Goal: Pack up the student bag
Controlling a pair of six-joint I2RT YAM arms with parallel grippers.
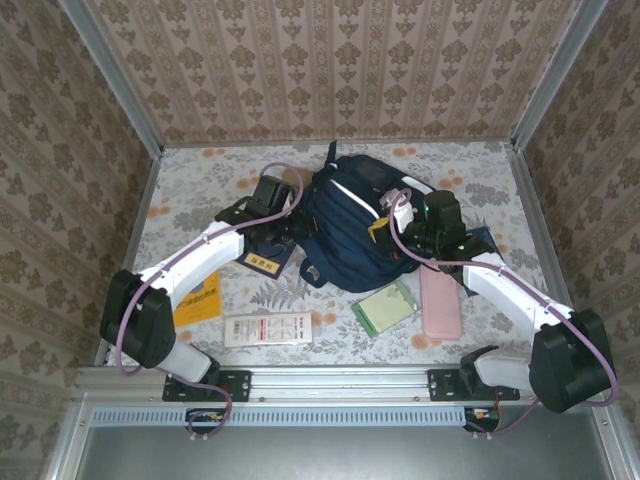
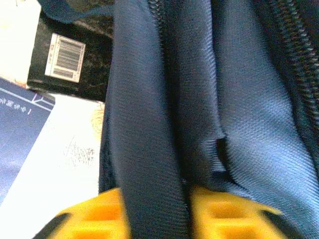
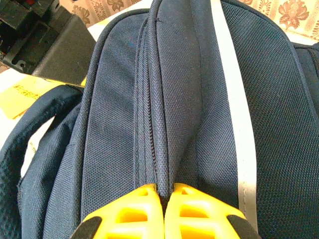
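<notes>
At centre, left hand [image 2: 157,211] and right hand [image 3: 163,209] pinch student bag's [image 1: 342,228] woven folds.

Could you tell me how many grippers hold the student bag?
2: left gripper pinches a fold of the student bag on its left; right gripper, on its right.

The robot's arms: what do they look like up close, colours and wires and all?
The left arm and right arm each have white tube-like links between chunky black joints, with a thin purple cable looping alongside. Their fingers are bright yellow plastic, moulded with hollow pockets and black outer edges.
</notes>
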